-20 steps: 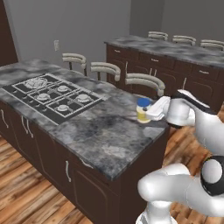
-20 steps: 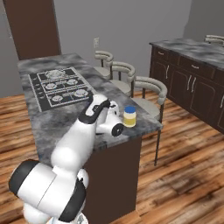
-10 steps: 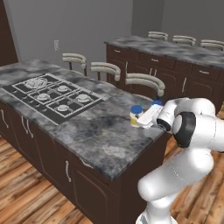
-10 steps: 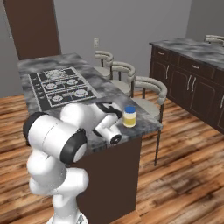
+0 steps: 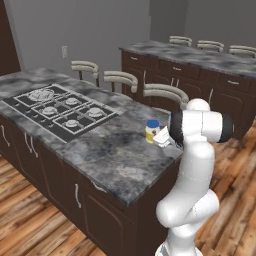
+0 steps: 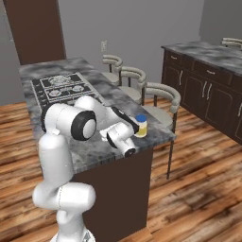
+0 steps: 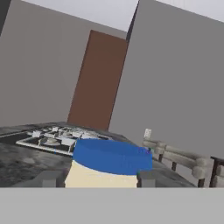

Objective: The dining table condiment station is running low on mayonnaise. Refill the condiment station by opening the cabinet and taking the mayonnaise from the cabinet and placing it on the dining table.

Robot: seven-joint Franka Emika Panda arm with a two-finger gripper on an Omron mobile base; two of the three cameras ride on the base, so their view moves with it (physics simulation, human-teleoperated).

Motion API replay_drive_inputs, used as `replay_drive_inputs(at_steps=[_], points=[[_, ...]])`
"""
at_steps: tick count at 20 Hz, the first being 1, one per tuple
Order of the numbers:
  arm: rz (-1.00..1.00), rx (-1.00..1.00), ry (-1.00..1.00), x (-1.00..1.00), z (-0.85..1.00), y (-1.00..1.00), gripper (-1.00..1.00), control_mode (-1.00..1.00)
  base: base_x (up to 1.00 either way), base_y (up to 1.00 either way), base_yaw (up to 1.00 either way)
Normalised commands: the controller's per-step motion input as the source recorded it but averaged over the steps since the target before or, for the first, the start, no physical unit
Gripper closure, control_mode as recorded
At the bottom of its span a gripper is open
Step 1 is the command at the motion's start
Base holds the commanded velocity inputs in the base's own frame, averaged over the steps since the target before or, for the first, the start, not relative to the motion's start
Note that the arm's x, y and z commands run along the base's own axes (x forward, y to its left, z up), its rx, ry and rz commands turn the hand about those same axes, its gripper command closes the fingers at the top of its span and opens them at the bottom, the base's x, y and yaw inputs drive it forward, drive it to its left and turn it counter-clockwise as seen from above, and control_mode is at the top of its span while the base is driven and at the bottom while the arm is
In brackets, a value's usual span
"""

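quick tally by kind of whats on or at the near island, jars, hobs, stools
mayonnaise jar: 1, cream-yellow with a blue lid, standing upright near the dining table edge
gas hob: 1, inset in the stone top
stools: 3, along the far side
total: 5

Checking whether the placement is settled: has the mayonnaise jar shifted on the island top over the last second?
No. The mayonnaise stands where it was, near the dining table edge by the stool.
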Motion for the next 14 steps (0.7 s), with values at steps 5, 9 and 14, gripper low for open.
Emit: replay_drive_inputs(at_steps=[5, 9, 14], points=[[-0.02, 0.00, 0.00, 0.70, -0.26, -0.02, 1.00, -1.00, 0.00, 0.00, 0.00], [0.00, 0.00, -0.10, -0.12, -0.28, 0.01, 1.00, -1.00, 0.00, 0.00, 0.00], [0.00, -0.03, -0.18, -0.98, -0.07, 0.18, -1.00, -1.00, 0.00, 0.00, 0.00]])
